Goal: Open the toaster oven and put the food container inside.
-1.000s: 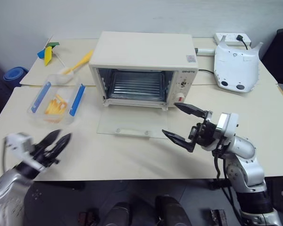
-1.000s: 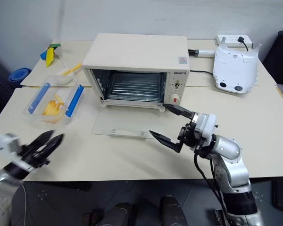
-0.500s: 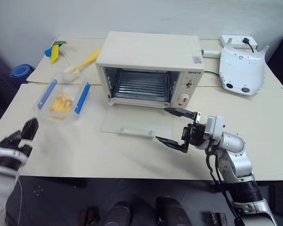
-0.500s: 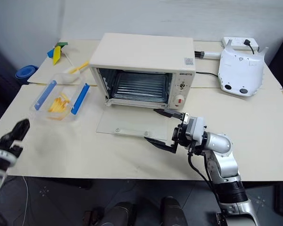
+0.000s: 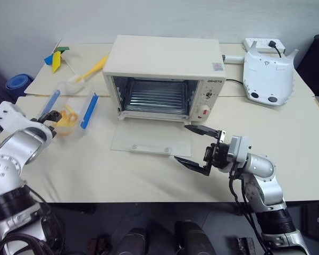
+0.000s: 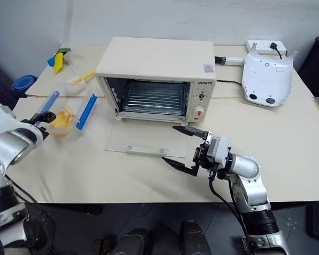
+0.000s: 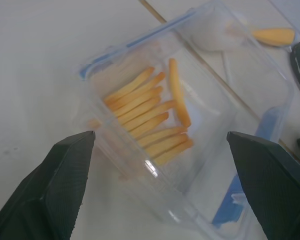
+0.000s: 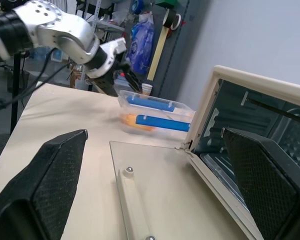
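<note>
Right claw (image 5: 196, 144), released, hovers over the lowered glass door (image 5: 149, 143). Left claw (image 5: 52, 114), released, brackets the food container (image 5: 69, 114) at nine o'clock of the toaster oven (image 5: 165, 79); an off-centre pinch could tilt it, spilling fries.

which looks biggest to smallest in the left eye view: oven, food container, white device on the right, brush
1. oven
2. white device
3. food container, partly hidden by the left gripper
4. brush, partly behind the container, farther back
</note>
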